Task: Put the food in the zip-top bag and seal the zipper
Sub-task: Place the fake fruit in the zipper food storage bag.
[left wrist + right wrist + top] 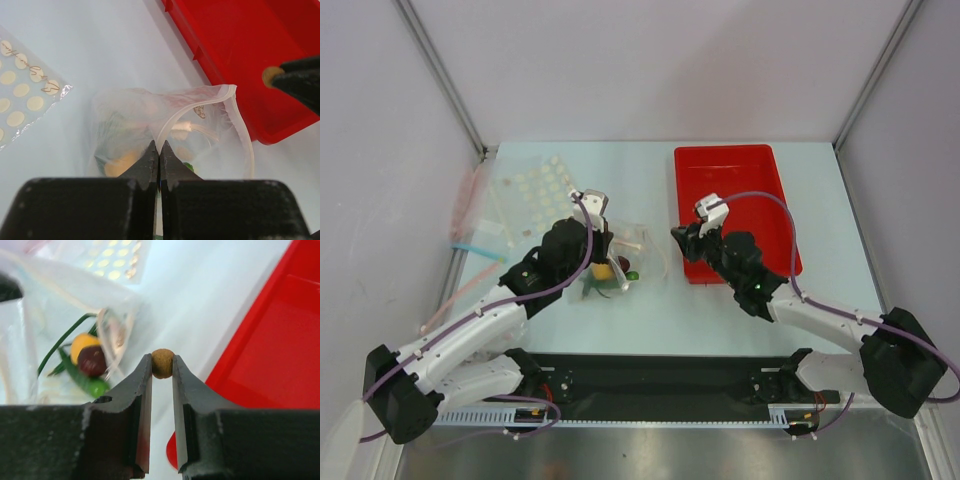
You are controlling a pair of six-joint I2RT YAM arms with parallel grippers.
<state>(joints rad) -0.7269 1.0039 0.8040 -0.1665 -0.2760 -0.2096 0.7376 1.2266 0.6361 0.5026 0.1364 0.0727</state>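
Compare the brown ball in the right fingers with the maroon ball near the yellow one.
The brown ball is tan; the maroon ball is dark red. The brown ball looks smaller than the maroon ball. The brown ball is pinched in the right gripper's fingers, outside the zip-top bag; the maroon ball lies loose beside the yellow ball and green chili, apparently inside it. Both are round.

The zip-top bag point(642, 246) lies left of the tray point(740, 172) with the food point(604, 268) inside it; a 2nd bag point(535, 185) lies behind, further left.
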